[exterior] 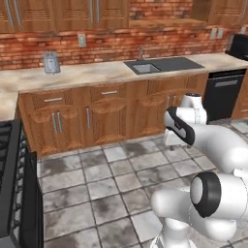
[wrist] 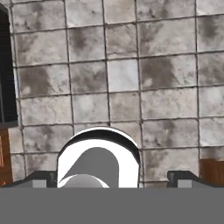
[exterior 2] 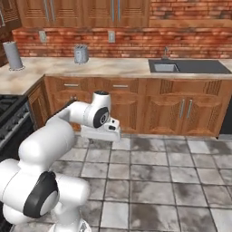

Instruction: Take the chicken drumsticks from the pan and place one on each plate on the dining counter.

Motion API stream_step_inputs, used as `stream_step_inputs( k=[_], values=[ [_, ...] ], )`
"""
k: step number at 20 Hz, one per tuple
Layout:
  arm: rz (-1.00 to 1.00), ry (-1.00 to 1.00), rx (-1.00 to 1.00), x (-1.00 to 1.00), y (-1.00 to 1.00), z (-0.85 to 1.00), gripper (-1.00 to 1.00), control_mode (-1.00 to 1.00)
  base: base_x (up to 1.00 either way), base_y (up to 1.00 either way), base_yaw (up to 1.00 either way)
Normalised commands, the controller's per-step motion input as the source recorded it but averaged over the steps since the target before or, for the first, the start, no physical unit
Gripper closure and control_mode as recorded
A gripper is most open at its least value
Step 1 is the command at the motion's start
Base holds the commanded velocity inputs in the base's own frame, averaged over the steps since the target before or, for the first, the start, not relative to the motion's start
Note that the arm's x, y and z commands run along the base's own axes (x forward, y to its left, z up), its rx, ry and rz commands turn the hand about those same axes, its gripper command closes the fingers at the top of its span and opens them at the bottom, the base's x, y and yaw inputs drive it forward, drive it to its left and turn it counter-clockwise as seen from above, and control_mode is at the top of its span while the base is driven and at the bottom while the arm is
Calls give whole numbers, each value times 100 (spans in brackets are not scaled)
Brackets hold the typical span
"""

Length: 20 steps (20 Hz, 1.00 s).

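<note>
The hand (wrist: pixel 112 178), fingers wide and empty, hangs over grey floor tiles (wrist: pixel 131 74) near wooden cabinets (exterior 2: pixel 149 106).

We are looking across a tiled floor (exterior: pixel 97 189) toward a run of base cabinets (exterior: pixel 97 116) that is standing against the back wall. A worktop (exterior: pixel 77 75) is lying on those cabinets, and a toaster (exterior: pixel 51 62) is sitting on it toward the left. The sink (exterior: pixel 145 67) is set into the worktop to the right of the toaster, well apart from it. A dishwasher (exterior: pixel 223 94) is standing under the worktop at the right end of the cabinets. The stove (exterior: pixel 14 184) is sitting at the left, before the cabinet run (its edge is meeting the floor). In the right base view a canister (exterior 2: pixel 12 55) is standing on the worktop, left of the toaster. Wall cabinets (exterior 2: pixel 81 12) are hanging above.
</note>
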Motion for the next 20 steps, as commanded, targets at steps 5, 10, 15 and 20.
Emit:
stream_step_inputs(
  k=[5,10,15,20],
  values=[
    [0,0,0,0,0,0,-100,100,92,7,40],
    [0,0,0,0,0,0,-100,100,86,1,51],
    [0,0,0,0,0,0,-100,100,59,-1,82],
    [0,0,0,0,0,0,-100,100,40,-6,98]
  ],
)
